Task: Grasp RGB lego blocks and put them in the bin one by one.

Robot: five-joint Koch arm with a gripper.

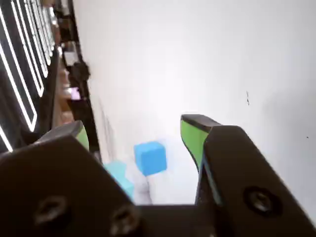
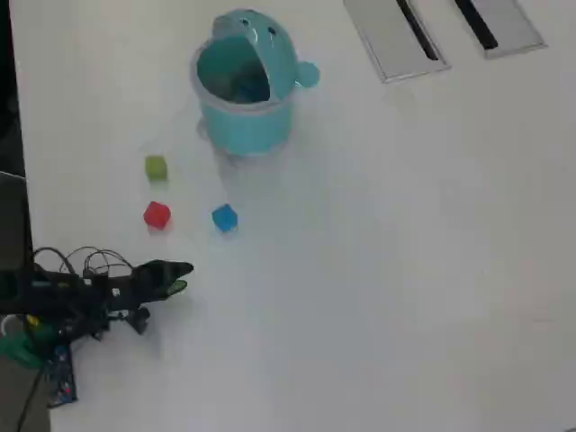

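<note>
The gripper [image 1: 143, 136], lower left in the overhead view, is partly open and empty. The bin [image 2: 245, 126] stands upper centre, lid up; the red [image 2: 157, 215], green [image 2: 156, 167] and blue [image 2: 224, 218] blocks lie below it. Judged: first approach, needing a descent around the blue one.

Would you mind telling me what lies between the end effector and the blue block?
Nothing: in the overhead view, only bare white table separates the end effector from the blue block.
</note>
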